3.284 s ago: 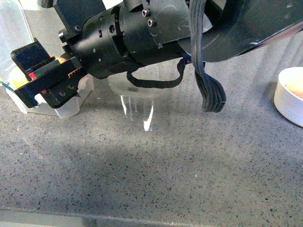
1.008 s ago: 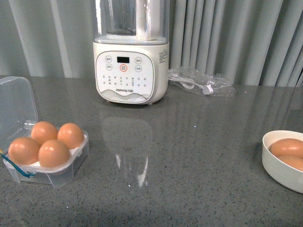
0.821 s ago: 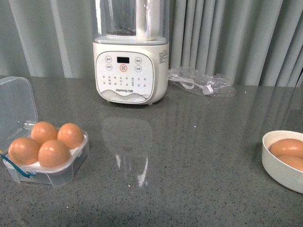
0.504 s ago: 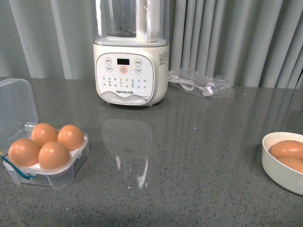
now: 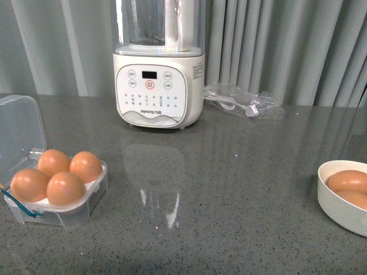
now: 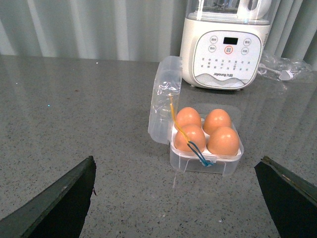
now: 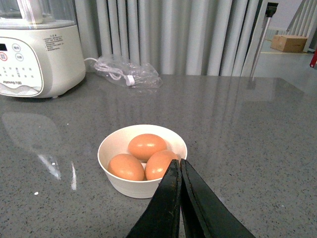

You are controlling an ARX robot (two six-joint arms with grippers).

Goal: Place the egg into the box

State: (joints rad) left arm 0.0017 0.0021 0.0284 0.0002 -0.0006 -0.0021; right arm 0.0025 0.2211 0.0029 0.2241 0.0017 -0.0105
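Box: clear four-cell case [image 5: 86, 207] on the grey counter [image 5: 229, 200], at the robot's left, near the front edge
Lid: open [image 5: 22, 129], standing up on the box's outer side
Eggs in box: four eggs [image 5: 65, 188], one in each cell; which was put in last I cannot tell
Cord: thin blue-yellow loop [image 6: 185, 136] lying across the eggs and over the box's front corner
Left gripper: [image 6: 176, 158] spread wide, the two dark fingers far apart with nothing between them, raised above the counter with the box ahead of it
Right gripper: [image 7: 179, 162] fingers pressed together, holding nothing, tips just in front of the bowl
Bowl: round, white [image 7: 138, 187], at the robot's right, well apart from the box, holding three eggs [image 7: 147, 146]
Blender: white [image 5: 157, 86], at the back of the counter, between box and bowl
Plastic bag: clear [image 5: 243, 100], with a white cable inside, just beside the blender
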